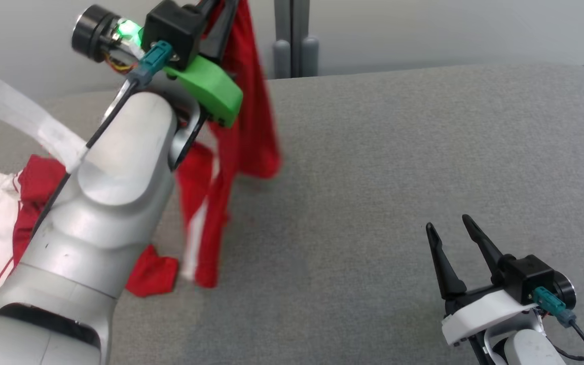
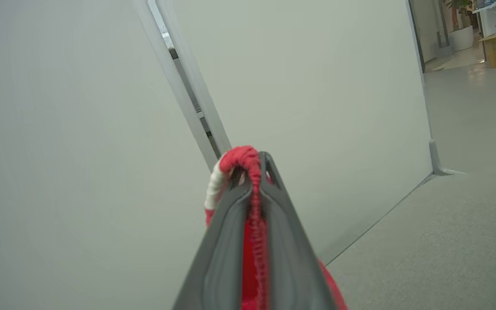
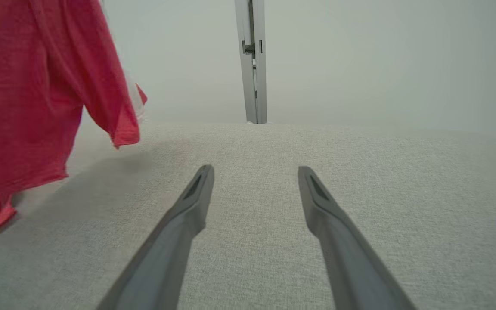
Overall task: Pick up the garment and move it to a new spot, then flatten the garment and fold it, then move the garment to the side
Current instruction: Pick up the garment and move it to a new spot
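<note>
A red garment with white stripes (image 1: 244,126) hangs from my left gripper (image 1: 221,15), raised high at the top of the head view; its lower end trails down to the grey table (image 1: 398,167). In the left wrist view the two dark fingers (image 2: 274,202) are shut on a bunched red and white elastic edge of the garment (image 2: 241,159). My right gripper (image 1: 449,228) stands open low at the front right, nothing between its fingers. In the right wrist view the garment (image 3: 37,99) hangs at the left, well clear of the right gripper (image 3: 254,172).
More red and white clothing (image 1: 3,218) lies in a heap at the table's left edge, partly behind my left forearm. A grey post (image 1: 294,38) stands behind the table against a pale partition wall (image 2: 317,86). Bare grey cloth spreads across the table's middle and right.
</note>
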{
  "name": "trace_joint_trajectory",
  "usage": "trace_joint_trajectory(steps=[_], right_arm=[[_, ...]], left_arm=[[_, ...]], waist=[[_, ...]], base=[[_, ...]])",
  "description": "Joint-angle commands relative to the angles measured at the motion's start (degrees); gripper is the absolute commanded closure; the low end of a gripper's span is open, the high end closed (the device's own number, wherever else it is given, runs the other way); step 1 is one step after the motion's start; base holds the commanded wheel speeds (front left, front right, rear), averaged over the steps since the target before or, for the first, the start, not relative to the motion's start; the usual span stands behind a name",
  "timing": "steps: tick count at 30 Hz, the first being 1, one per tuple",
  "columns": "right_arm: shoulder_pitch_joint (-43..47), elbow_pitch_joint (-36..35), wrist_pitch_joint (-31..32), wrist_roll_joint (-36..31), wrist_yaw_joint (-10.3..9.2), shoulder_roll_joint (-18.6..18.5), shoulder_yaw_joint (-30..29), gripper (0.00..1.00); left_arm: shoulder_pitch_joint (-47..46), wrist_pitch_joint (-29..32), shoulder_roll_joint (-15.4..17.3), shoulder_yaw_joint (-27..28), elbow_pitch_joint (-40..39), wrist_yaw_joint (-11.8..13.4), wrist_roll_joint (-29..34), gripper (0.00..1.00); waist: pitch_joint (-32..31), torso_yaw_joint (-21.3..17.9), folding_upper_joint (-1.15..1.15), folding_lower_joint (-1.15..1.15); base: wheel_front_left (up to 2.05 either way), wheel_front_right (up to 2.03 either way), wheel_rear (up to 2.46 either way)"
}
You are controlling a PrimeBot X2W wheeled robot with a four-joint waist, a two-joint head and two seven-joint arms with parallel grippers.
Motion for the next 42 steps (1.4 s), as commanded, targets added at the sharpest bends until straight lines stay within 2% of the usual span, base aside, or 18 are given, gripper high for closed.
trace_joint_trajectory(steps=[1,5,9,13,22,31,39,40,41,42], right_arm=[[-0.03,-0.02,-0.10,0.27,-0.02,-0.24,-0.22,0.00],[-0.84,-0.44,-0.10,0.43,-0.02,-0.20,-0.88,0.00],[-1.62,-0.82,-0.10,0.68,-0.02,-0.21,-1.61,0.00],[-1.76,-1.09,-0.10,0.84,-0.02,-0.21,-2.52,0.00],[-2.82,-1.54,-0.10,0.23,-0.02,-0.21,-3.56,0.00],[-3.51,-1.21,-0.10,-0.33,-0.02,-0.22,-3.36,0.00],[-3.78,-0.88,-0.10,-0.89,-0.02,-0.22,-3.06,0.00],[-3.65,-0.77,-0.10,-1.01,-0.02,-0.22,-3.09,0.00],[-3.49,-0.69,-0.10,-1.08,-0.02,-0.22,-3.09,0.00],[-3.36,-0.63,-0.10,-1.07,-0.02,-0.22,-3.13,0.00]], left_arm=[[-1.94,-0.47,-0.63,-0.91,-0.97,0.12,-0.54,1.00],[-4.99,-1.46,-2.87,-2.24,-4.52,0.13,-3.18,1.00],[-1.32,-1.74,-3.38,-3.26,-6.74,0.13,-4.45,1.00],[5.34,-1.79,-2.50,-3.66,-6.90,0.12,-4.78,1.00],[20.73,-1.82,0.88,-3.02,-1.86,0.12,-4.89,1.00],[26.77,-1.82,3.02,-1.79,-0.56,0.12,-6.05,1.00],[31.14,-1.82,2.42,1.23,-1.15,0.12,-8.12,1.00],[32.03,-1.76,2.17,2.10,-1.70,0.12,-8.13,0.96],[33.18,-1.75,1.96,2.90,-2.33,0.12,-7.85,0.68],[33.99,-1.76,1.76,3.59,-2.83,0.12,-7.62,0.54]], waist=[[0.30,-3.87,0.00,0.00],[2.40,-6.65,0.00,0.00],[4.01,-7.55,0.00,0.00],[5.34,-7.46,0.00,0.00],[7.86,-5.98,0.00,0.00],[7.79,-4.54,0.00,0.00],[6.95,-3.73,0.00,0.00],[6.64,-3.59,0.00,0.00],[6.31,-3.48,0.00,0.00],[6.00,-3.37,0.00,0.00]], base=[[0.00,0.00,0.00],[0.00,0.00,0.00],[0.00,0.00,0.00],[0.00,0.00,0.00],[0.00,0.00,0.00],[0.00,0.00,0.00],[0.00,0.00,0.00],[0.00,0.00,0.00],[0.00,0.00,0.00],[0.00,0.00,0.00]])
